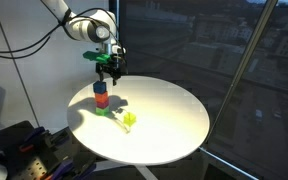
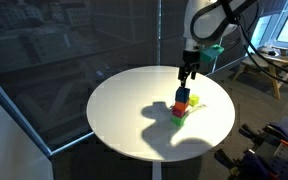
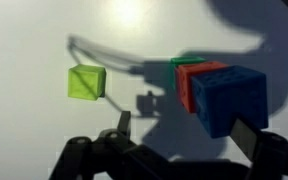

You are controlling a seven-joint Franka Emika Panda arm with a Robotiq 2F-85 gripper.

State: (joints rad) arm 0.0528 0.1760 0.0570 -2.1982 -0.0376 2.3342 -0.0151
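A stack of four blocks stands on the round white table (image 1: 174, 125): blue (image 1: 100, 89) on top, orange and red (image 1: 100, 100) in the middle, green (image 1: 104, 110) at the bottom. My gripper (image 1: 108, 68) hangs just above the stack, open and holding nothing. In the wrist view the blue block (image 3: 229, 98), orange block, red block (image 3: 196, 82) and green block (image 3: 187, 62) lie close to the right finger (image 3: 246, 135), off-centre from my gripper (image 3: 184, 130). A lone yellow-green cube (image 3: 86, 82) sits apart on the table (image 3: 24, 40). In both exterior views the cube (image 1: 130, 121) (image 2: 197, 100) is beside the stack (image 2: 181, 103).
Glass walls (image 1: 234, 50) stand close behind the table. Dark equipment (image 1: 19, 150) sits below the table rim, and a wooden chair (image 2: 269, 65) stands beyond the table (image 2: 124, 110). The table's round edge drops off on all sides.
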